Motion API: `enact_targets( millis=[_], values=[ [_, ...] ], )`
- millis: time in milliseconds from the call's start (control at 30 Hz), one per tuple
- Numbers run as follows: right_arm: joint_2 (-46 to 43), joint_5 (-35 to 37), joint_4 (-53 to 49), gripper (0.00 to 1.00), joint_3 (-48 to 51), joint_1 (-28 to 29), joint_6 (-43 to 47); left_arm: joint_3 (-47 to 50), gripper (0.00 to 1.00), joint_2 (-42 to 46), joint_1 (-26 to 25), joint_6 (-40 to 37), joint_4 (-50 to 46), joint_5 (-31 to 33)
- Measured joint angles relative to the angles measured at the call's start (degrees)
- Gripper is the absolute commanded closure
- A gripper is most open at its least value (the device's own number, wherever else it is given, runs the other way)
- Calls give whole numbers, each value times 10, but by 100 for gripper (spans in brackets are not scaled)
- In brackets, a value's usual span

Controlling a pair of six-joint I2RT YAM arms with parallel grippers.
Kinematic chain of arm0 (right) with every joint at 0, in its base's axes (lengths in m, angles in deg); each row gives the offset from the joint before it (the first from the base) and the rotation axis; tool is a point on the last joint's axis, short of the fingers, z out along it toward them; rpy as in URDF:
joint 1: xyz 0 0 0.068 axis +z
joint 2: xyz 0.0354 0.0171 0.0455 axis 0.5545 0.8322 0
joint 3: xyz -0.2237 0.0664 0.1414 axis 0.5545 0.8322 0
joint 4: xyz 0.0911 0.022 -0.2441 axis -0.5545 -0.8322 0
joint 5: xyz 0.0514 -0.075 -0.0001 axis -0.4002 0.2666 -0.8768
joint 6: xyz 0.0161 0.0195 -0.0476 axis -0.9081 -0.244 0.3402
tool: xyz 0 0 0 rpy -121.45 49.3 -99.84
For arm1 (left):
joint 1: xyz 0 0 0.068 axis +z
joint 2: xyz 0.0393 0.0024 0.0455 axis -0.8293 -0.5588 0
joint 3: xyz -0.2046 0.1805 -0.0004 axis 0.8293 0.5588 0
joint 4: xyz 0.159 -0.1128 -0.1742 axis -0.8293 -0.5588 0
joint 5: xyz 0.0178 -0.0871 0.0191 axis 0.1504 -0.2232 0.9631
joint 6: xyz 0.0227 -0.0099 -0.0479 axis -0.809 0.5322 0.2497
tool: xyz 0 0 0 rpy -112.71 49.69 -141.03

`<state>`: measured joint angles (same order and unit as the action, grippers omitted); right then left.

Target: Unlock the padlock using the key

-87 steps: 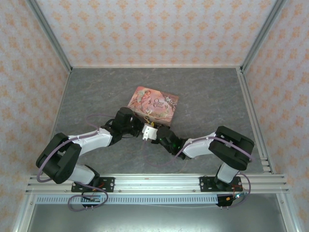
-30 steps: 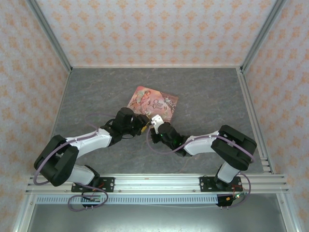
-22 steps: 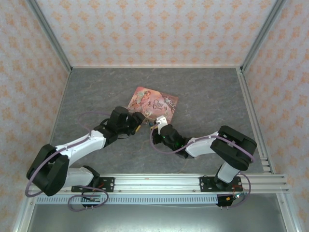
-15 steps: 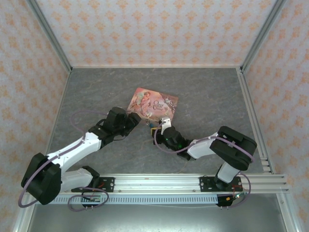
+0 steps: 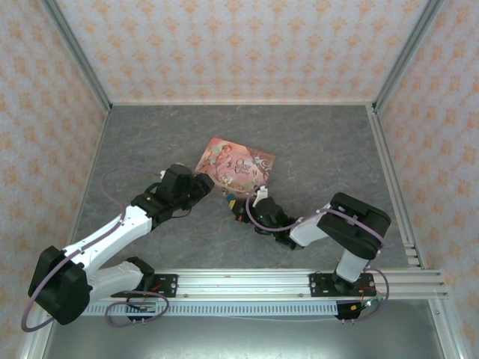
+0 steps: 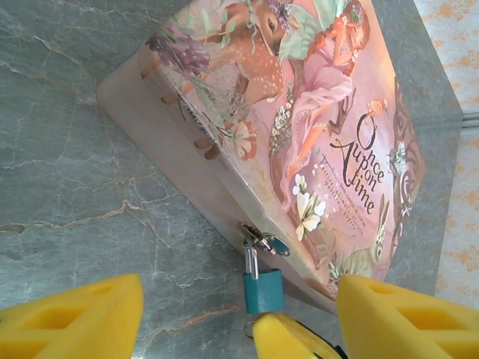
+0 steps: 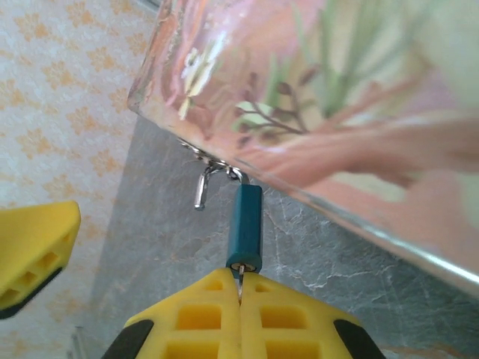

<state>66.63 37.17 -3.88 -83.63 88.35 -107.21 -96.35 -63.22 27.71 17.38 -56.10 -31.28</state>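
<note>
Here, padlock [image 7: 245, 228] against right pincer [image 7: 241, 290], key [image 7: 240, 277] pinched

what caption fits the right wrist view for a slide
Right gripper shut on the key, seated in the teal padlock hanging from the pink tin

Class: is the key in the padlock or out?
In: the key, pinched by the right gripper, enters the bottom end of the padlock.

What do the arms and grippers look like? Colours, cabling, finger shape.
The left arm and right arm have black joints and white link shells, with a purple cable looped alongside each. The left gripper and right gripper carry yellow fingers with moulded rectangular pockets and black trim at the base.
</note>
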Motion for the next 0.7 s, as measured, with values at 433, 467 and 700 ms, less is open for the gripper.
enact_targets(
  millis=[433,467,700],
  values=[
    [22,3,43,88,4,-9,-63,-20,26,0,22,-28,-31,8],
    [15,4,31,83,5,-9,-64,-24,26,-1,28,-33,-34,8],
    [-69,32,-80,47,24,-9,-42,-77,19,-32,71,-90,-49,3]
  ],
)
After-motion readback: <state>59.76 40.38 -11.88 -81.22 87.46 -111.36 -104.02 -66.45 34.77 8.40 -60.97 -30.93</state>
